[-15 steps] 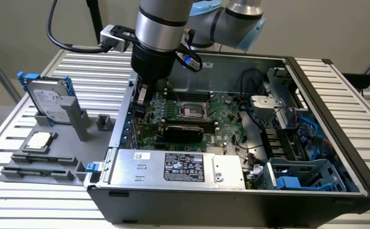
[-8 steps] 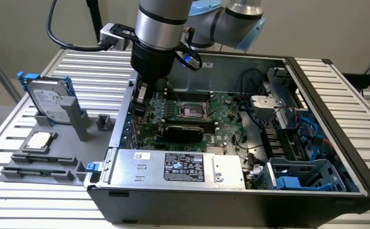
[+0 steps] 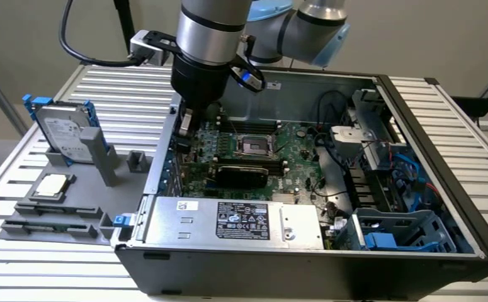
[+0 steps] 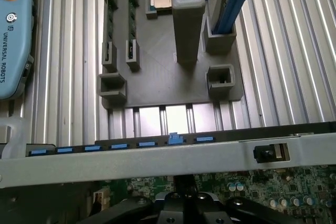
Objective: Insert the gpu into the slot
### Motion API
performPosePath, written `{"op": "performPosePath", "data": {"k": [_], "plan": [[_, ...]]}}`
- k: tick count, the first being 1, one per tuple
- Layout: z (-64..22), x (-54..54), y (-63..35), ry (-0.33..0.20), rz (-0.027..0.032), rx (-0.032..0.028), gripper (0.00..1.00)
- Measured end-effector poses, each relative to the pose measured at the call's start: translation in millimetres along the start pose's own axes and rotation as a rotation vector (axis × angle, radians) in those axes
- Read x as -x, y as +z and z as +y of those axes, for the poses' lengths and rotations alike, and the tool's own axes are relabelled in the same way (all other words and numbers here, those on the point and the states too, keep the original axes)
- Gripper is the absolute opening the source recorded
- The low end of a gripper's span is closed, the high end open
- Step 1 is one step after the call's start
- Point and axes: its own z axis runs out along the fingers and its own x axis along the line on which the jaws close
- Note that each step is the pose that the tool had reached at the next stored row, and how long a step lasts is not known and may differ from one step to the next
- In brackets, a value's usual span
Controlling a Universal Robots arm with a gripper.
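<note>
In the exterior view we are seeing one arm with one pincer [image 3: 186,123] hanging closed over the upper left of the motherboard [image 3: 298,141], and nothing is between its jaws. One gpu [image 3: 242,173] is lying at frame centre, down and to the right of the pincer, its long axis running left to right. We cannot pick out the blue slot. On the table [image 3: 118,88] one hard drive [image 3: 62,133] and one processor [image 3: 52,185] are sitting.

In the wrist view the pincer [image 4: 184,205] is showing at bottom centre, jaws together, with the case rim [image 4: 157,157] above it, then one grey holder plate [image 4: 168,85].
</note>
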Motion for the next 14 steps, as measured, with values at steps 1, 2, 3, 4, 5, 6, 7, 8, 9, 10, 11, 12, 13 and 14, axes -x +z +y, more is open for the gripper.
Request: {"op": "performPosePath", "data": {"k": [1, 2, 3, 4, 5, 6, 7, 8, 9, 10, 11, 12, 13, 14], "plan": [[0.1, 0.0, 0.1, 0.000, 0.0002, 0.0001, 0.11], [0.2, 0.2, 0.2, 0.000, 0.0002, 0.0001, 0.11], [0.3, 0.3, 0.3, 0.000, -0.0003, -0.0001, 0.11], [0.6, 0.4, -1.0, 0.000, -0.0015, -0.0001, 0.11], [1.1, 0.3, -4.2, 0.000, -0.0016, -0.0002, 0.11], [0.7, 0.1, -8.5, 0.001, -0.0006, -0.0002, 0.11], [-0.6, 0.1, -10.8, 0.000, -0.0005, -0.0002, 0.11], [-2.4, 0.2, -11.8, 0.000, -0.0007, -0.0005, 0.11], [-4.4, 0.5, -12.5, 0.000, -0.0009, -0.0023, 0.11], [-6.7, 0.7, -13.1, 0.000, -0.0021, -0.0078, 0.11], [-9.2, 0.9, -13.8, 0.001, -0.0039, -0.0166, 0.11], [-11.2, 1.2, -14.3, 0.001, -0.0064, -0.0302, 0.11], [-12.8, 1.4, -14.6, 0.002, -0.0091, -0.0447, 0.11], [-14.4, 1.5, -15.0, 0.002, -0.0113, -0.0590, 0.11]]}}
